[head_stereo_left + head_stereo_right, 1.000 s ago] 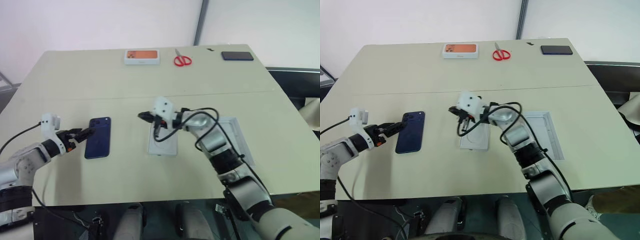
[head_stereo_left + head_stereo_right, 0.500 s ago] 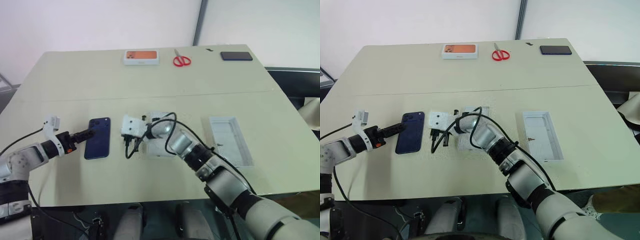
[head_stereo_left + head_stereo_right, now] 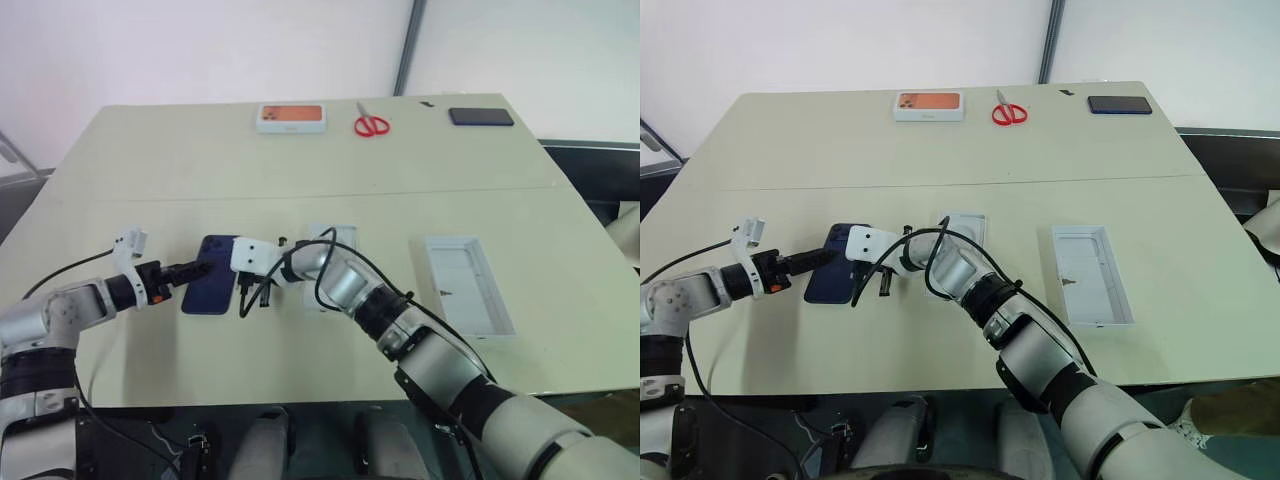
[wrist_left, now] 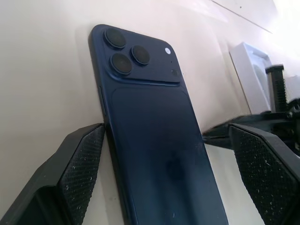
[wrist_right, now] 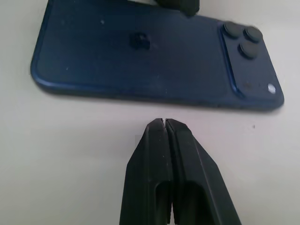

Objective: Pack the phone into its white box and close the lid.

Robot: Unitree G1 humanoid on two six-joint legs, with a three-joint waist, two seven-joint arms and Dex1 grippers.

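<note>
right tool (image 5: 164,123) pressed shut, now swung across from over the white box (image 3: 330,262) to beside the phone (image 3: 212,287) | left tool (image 4: 166,154) wide, straddling the phone flat on desk (image 3: 300,160) | pickup imminent, box empty

No text, brand name or number can be read. The phone (image 5: 154,70) bears only a faint dark logo on its back, too blurred to make out.

glossy dark blue slim phone (image 4: 159,154) with black lenses; shallow white rectangular box tray (image 3: 463,283); white box printed orange (image 3: 290,117); red-handled scissors (image 3: 371,123); small black slab (image 3: 481,116); beige tabletop (image 3: 180,160)
</note>
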